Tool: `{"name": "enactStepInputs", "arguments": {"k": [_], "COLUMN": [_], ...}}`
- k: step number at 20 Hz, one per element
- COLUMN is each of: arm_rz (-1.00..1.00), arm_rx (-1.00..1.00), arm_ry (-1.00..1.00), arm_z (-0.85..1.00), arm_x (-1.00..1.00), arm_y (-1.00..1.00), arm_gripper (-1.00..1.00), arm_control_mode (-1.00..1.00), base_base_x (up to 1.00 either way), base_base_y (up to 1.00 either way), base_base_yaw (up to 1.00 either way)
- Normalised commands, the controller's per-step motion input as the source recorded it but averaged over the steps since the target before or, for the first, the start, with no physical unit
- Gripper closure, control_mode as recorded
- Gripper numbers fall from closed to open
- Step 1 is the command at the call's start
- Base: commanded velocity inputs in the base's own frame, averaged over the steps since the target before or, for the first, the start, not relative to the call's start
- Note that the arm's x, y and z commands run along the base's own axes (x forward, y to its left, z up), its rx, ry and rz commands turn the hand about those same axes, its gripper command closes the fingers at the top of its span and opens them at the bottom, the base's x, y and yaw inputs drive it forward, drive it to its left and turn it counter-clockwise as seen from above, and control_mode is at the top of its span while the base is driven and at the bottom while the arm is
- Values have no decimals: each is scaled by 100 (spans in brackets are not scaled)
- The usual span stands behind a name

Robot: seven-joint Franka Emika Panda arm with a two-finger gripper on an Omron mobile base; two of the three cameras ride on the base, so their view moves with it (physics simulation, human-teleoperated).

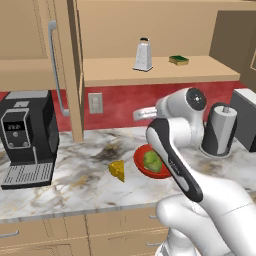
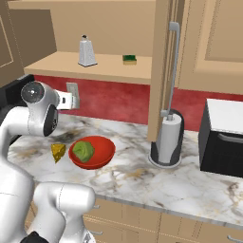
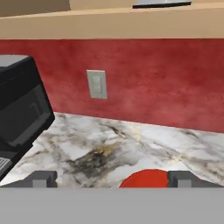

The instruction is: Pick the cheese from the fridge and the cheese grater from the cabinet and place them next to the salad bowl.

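Pincer spread, empty | cheese on tabletop beside salad bowl: done | cheese grater on cabinet shelf: left

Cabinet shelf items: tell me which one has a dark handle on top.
The cheese grater, tall, silvery and tapered; the sponge beside it is flat, green and yellow.
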Motion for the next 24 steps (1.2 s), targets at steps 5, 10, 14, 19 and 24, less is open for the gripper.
{"name": "enactStepInputs", "arguments": {"k": [5,10,14,19,24], "arm_rz": [0,0,0,0,0], "arm_rx": [-7,-6,-3,0,0], "arm_ry": [-1,0,-5,0,-4], "arm_z": [41,48,51,52,39], "arm_x": [-7,0,-4,-1,10], "arm_y": [-24,-18,-13,-4,0], "arm_gripper": [-100,-100,-100,-100,-100], "arm_control_mode": [-100,-100,-100,-100,-100], "base_base_x": [0,0,0,0,0], "base_base_y": [0,0,0,0,0], "base_base_yaw": [0,0,0,0,0]}}
